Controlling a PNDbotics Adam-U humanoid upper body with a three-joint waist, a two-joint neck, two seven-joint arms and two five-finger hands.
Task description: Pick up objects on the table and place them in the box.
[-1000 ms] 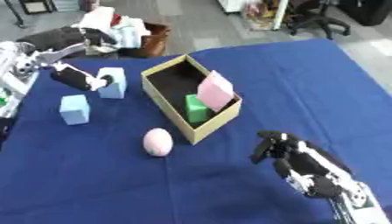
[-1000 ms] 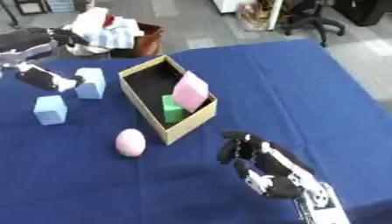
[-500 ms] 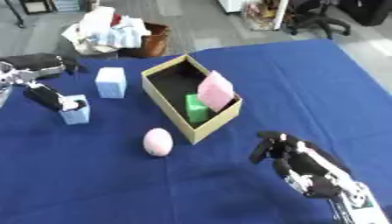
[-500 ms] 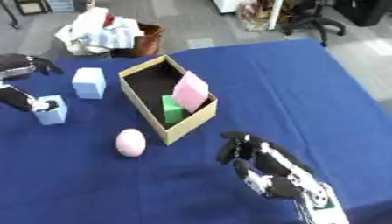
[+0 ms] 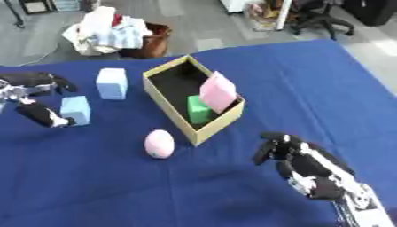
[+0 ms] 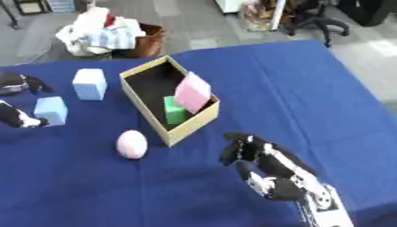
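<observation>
An open cardboard box [image 5: 177,116] stands mid-table. A pink block [image 5: 219,91] leans against its right wall and a green block [image 5: 198,109] sits beside it inside. A pink ball [image 5: 159,144] lies on the blue cloth just left of the box's near corner. Left of the box are a taller light blue block [image 5: 111,83] and a smaller light blue block [image 5: 76,110]. My left hand [image 5: 40,115] is open at the left edge, one finger close to the smaller block. My right hand [image 5: 298,163] hovers at the lower right, fingers relaxed and holding nothing.
A brown basket of crumpled cloth [image 5: 116,32] stands on the floor beyond the table's far edge [image 5: 256,46]. Office chairs [image 5: 318,17] are at the back right. Bare blue cloth [image 5: 325,97] stretches right of the box.
My left hand has moved from the taller blue block down to the smaller one and is now at its left side. Both blocks stay put. The right hand has hardly moved.
</observation>
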